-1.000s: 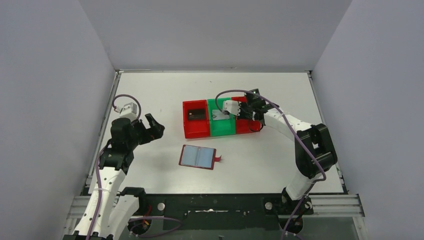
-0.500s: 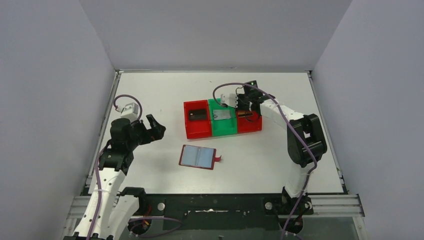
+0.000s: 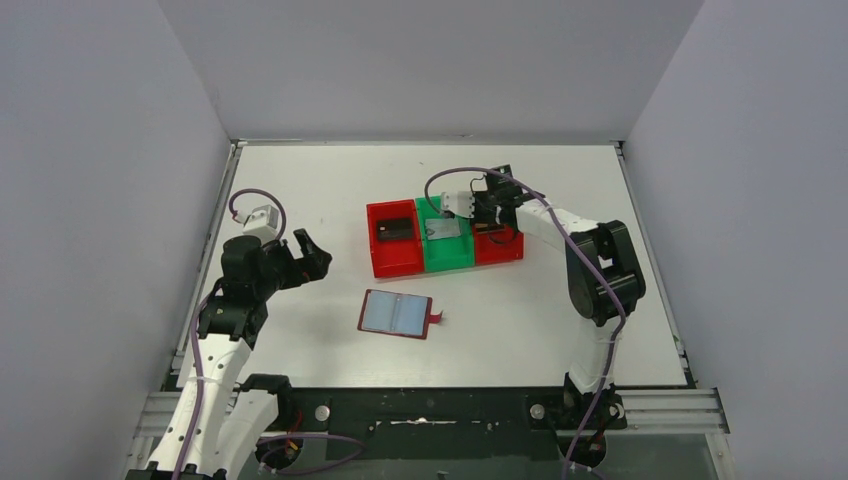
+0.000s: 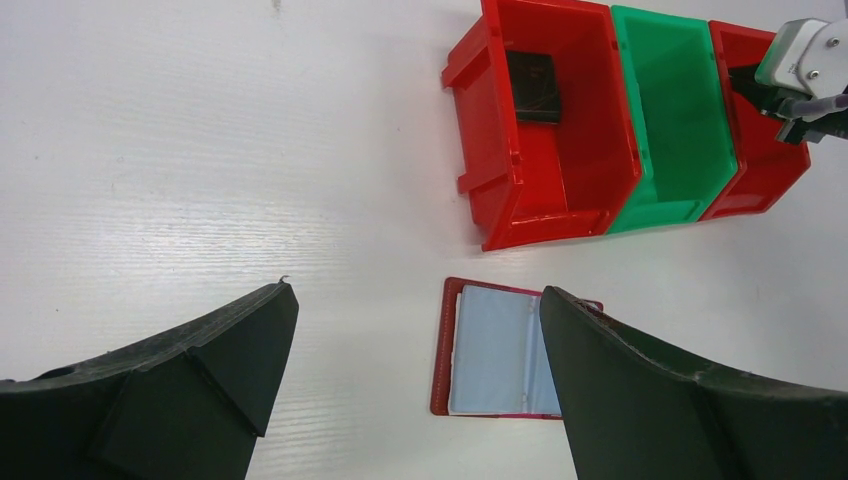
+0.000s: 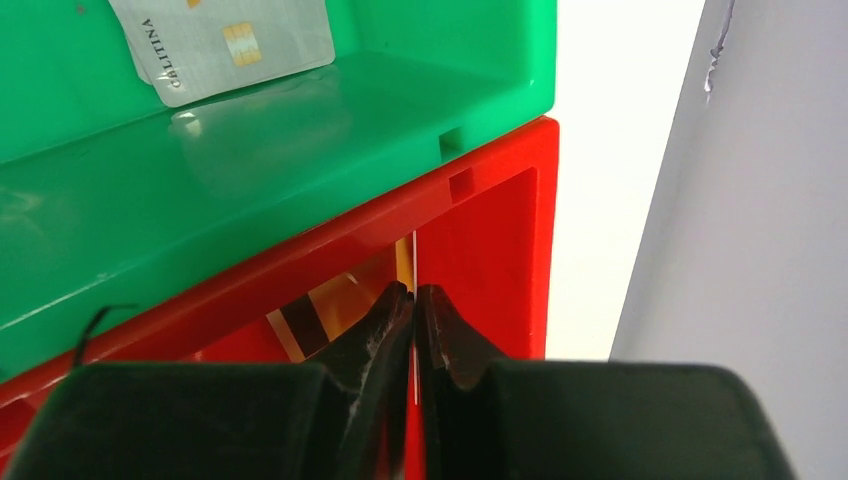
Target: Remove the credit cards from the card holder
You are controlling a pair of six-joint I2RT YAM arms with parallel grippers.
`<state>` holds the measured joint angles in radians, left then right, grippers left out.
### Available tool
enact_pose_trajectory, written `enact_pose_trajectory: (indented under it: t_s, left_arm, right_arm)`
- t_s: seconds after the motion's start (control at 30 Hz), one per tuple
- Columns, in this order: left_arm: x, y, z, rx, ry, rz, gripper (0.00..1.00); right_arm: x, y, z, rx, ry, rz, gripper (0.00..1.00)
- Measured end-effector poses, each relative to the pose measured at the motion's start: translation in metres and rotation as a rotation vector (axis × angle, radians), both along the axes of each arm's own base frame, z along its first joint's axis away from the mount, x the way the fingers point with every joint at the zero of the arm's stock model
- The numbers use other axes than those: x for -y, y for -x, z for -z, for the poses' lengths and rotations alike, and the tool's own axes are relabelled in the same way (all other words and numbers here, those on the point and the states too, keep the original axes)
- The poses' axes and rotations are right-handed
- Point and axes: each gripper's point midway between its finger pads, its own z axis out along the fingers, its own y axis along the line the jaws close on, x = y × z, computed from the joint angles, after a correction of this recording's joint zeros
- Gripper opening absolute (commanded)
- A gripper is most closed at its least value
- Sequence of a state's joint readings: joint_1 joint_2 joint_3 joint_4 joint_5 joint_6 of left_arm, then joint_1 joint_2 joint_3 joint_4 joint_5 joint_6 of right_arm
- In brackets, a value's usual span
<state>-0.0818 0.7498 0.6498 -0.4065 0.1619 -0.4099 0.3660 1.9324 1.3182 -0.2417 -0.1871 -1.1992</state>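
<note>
The card holder [image 4: 495,350] is laid open just ahead of the wide-spread left gripper [image 4: 415,295], a silvery card [image 5: 230,40] marked "…LITINA" is seen up-left of the pressed-together right gripper [image 5: 413,292], and a gold card [image 5: 330,305] is seen at its tips.

Seen from above, the left arm [image 3: 225,330] rises from its base at 7 o'clock and bends at the 9 o'clock side, and the left gripper [image 3: 312,252] points toward 2 o'clock with its jaws spread wide [image 4: 415,292]. The right arm [image 3: 600,270] climbs from its base at 5 o'clock to a sharply folded elbow at 3 o'clock, then stretches its forearm toward 10 o'clock. The right gripper [image 3: 490,212] sits just past centre toward 2 o'clock, tilted downward, with its jaws pressed together [image 5: 413,295].
</note>
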Motion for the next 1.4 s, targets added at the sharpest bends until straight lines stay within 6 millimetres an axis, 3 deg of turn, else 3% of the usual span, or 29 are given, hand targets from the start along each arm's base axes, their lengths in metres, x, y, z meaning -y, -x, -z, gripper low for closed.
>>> enact_pose_trajectory:
  t_s: [0.27, 0.5, 0.7, 0.83, 0.97, 1.1, 1.17, 1.27, 1.4]
  left_arm:
    - [0.0, 0.0, 0.0, 0.001, -0.003, 0.002, 0.94]
    - [0.001, 0.0, 0.0, 0.002, 0.001, 0.008, 0.94]
    - [0.001, 0.0, 0.0, -0.001, 0.0, 0.008, 0.94]
    - [0.002, 0.0, 0.002, -0.009, 0.001, 0.01, 0.94]
    - [0.002, 0.0, 0.003, -0.013, 0.001, 0.012, 0.94]
    - [0.003, 0.0, 0.003, -0.013, 0.004, 0.018, 0.94]
    - [0.003, 0.0, 0.003, -0.014, 0.005, 0.019, 0.94]
    - [0.003, 0.0, 0.003, -0.013, 0.004, 0.017, 0.95]
    - [-0.001, -0.001, 0.002, -0.005, -0.007, -0.006, 0.95]
  right_arm:
    - [0.004, 0.004, 0.007, -0.036, -0.013, -0.006, 0.08]
    - [0.008, 0.01, 0.015, -0.082, -0.036, -0.003, 0.29]
    - [0.014, 0.016, 0.022, -0.119, -0.076, 0.017, 0.32]
    - [0.015, 0.016, 0.015, -0.114, -0.096, 0.023, 0.32]
    - [0.016, 0.02, -0.013, -0.074, -0.148, 0.048, 0.39]
    - [0.013, 0.023, -0.064, 0.013, -0.275, 0.122, 0.52]
    - [0.011, 0.026, -0.098, 0.062, -0.401, 0.199, 0.61]
    - [0.004, 0.04, -0.143, 0.09, -0.649, 0.353, 0.66]
    - [-0.008, 0.062, -0.17, -0.014, -0.957, 0.595, 0.68]
